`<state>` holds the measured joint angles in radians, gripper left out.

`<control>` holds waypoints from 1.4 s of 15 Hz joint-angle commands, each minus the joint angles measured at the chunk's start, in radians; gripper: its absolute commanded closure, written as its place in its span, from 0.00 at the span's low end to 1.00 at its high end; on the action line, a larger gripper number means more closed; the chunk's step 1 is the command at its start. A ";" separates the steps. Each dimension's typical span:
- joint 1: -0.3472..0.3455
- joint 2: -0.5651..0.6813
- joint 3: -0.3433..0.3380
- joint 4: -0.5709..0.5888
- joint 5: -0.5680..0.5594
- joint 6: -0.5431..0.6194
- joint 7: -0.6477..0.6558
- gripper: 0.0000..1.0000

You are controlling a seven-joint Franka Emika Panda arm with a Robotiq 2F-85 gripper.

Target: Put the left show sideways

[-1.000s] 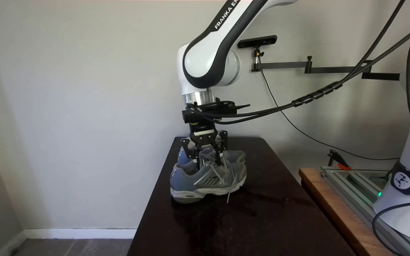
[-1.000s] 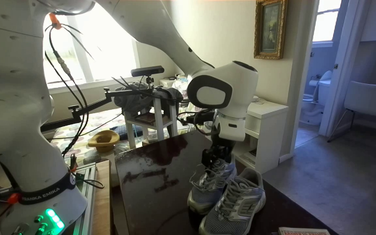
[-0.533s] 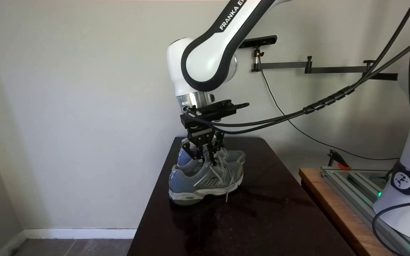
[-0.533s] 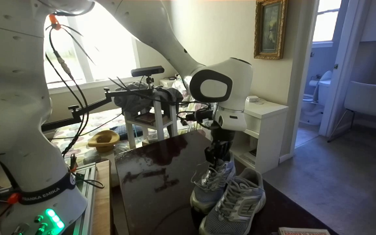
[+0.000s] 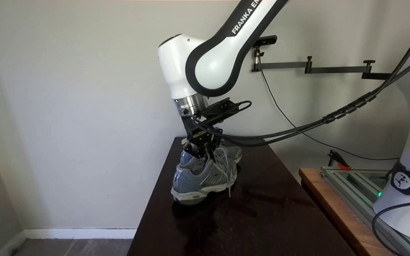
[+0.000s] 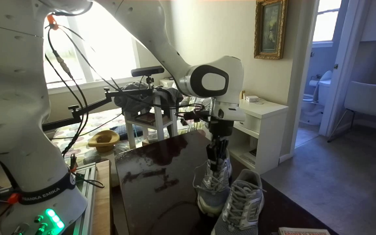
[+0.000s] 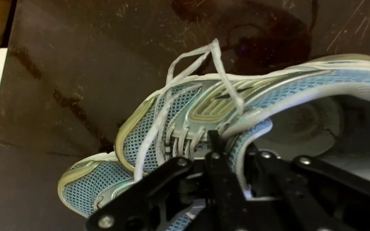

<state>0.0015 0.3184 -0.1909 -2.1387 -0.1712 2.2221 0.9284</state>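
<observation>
You have the fingers drawn close together, pinching the tongue of the left shoe, one finger on the lace side and one inside the shoe's mouth; a pale lace trails loose across its toe, and in the wrist view a loop of it juts past the shoe's side; the left shoe is sole downward over the dark, scuffed counter, though you cannot tell whether its whole sole meets the surface; just beside it is the other shoe, sole down too, the two toes nearer each other than the heels; whether the pair touch, you cannot tell; a book with red lettering shows at the bottom edge in an exterior view, near the toe of the other shoe.

Above the pair your arm reaches down with its wrist tilted, and black cables sweep from it toward the base side; the white base stands by a wooden bench and a metal frame, green lights glowing on it in an exterior view; past the counter, a camera sits on a jointed black bar; beyond lie a yellow hat, a small white stand with grey cloth on top, and a white cabinet; farther still are a bright window, a gilt-framed picture, and a toilet through the doorway.
</observation>
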 commanded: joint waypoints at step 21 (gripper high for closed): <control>0.079 -0.033 0.031 -0.046 -0.433 0.060 0.586 0.96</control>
<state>0.0837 0.2938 -0.1783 -2.1842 -0.6018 2.2834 1.4978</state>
